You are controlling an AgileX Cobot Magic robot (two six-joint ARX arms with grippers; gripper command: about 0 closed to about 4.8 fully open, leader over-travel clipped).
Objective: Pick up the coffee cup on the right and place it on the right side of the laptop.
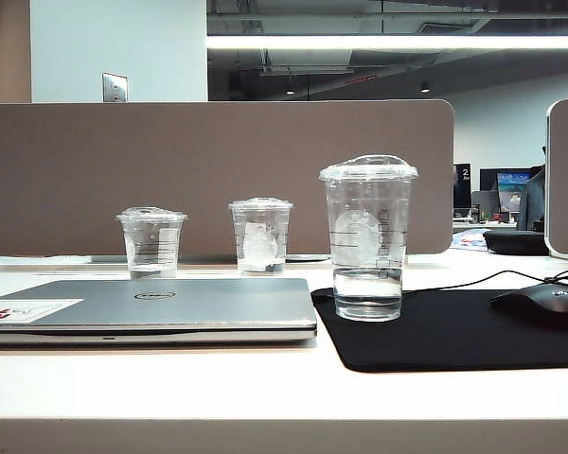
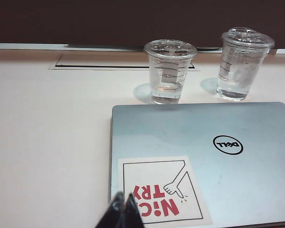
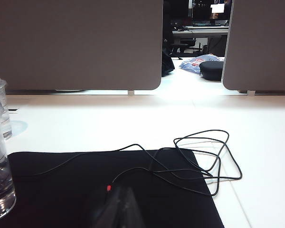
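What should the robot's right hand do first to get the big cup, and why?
Probably open the right gripper and swing it toward the coffee cup. Its fingers are shut, high above the table, and the cup stands untouched on the black mat beside the laptop.

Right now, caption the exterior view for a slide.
Three lidded cups, tallest on black mat right of closed laptop; grippers unseen.
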